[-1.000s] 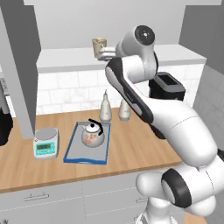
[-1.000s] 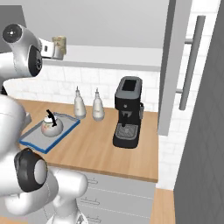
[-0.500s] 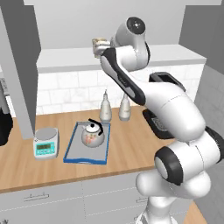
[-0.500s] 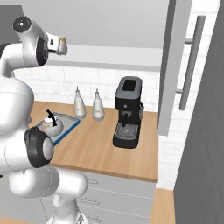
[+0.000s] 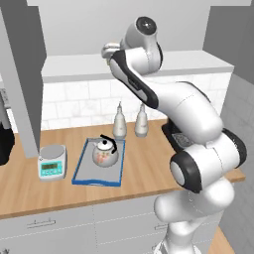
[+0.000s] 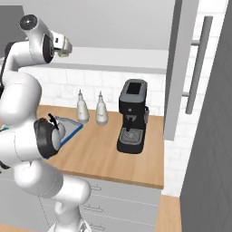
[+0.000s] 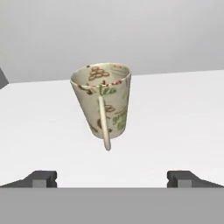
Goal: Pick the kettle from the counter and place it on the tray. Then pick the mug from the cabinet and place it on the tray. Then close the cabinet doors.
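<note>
One mug: it stands upright on the pale cabinet shelf, mouth up, its thin side handle turned toward me and running top to bottom down the near wall.
Long axis: vertical, rim to base; the body narrows toward the foot.
Bearing from my jaws: straight ahead and a little above the line between my fingertips, slightly to the left of centre in the hand view; apart from them, nothing touching.
Jaw state: my gripper is spread wide, one tip at each lower corner of the hand view, nothing between them.
Judged approach: the gap looks wider than the mug, so I would advance along my own axis; the handle facing me sits mid-gap, so the pads should meet the two side walls, not the handle.
Risk, as judged: the tapered wall may let it slip upward in the pinch.
Arm: reaching up to shelf height in the left base view, hand at the shelf's front edge.
Kettle: already sitting inside the tray on the counter.
Tray space: bare grey base in front of the kettle, room for the mug by my estimate.
Cabinet doors: swung open, not yet closed.
</note>
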You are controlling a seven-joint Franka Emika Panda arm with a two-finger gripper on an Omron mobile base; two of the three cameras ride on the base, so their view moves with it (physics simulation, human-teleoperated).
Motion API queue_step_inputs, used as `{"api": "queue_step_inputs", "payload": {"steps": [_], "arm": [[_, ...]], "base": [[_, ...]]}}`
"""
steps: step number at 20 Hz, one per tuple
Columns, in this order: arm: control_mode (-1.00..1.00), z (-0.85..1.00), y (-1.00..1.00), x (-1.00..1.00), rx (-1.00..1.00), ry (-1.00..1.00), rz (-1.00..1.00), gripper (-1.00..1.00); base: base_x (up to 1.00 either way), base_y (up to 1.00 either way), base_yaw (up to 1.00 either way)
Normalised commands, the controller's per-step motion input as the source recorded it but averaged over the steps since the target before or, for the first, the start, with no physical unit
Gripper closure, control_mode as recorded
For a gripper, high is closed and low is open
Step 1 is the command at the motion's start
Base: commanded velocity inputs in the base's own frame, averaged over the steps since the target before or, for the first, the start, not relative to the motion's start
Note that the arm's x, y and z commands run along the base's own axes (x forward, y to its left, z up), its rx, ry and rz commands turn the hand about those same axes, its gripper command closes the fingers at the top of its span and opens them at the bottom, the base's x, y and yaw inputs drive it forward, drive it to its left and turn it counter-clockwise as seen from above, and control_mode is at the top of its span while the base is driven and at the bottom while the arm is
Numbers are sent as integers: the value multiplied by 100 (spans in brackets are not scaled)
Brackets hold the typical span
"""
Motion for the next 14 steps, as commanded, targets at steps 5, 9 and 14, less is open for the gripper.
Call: {"api": "queue_step_inputs", "payload": {"steps": [5, 9, 14], "arm": [[-100, -12, 8, 39, 0, 0, 0, -100], [-100, -8, 6, 37, 0, 0, 0, -100], [-100, 0, 3, 32, 0, 0, 0, -100]], "base": [[0, 0, 0], [0, 0, 0], [0, 0, 0]]}}
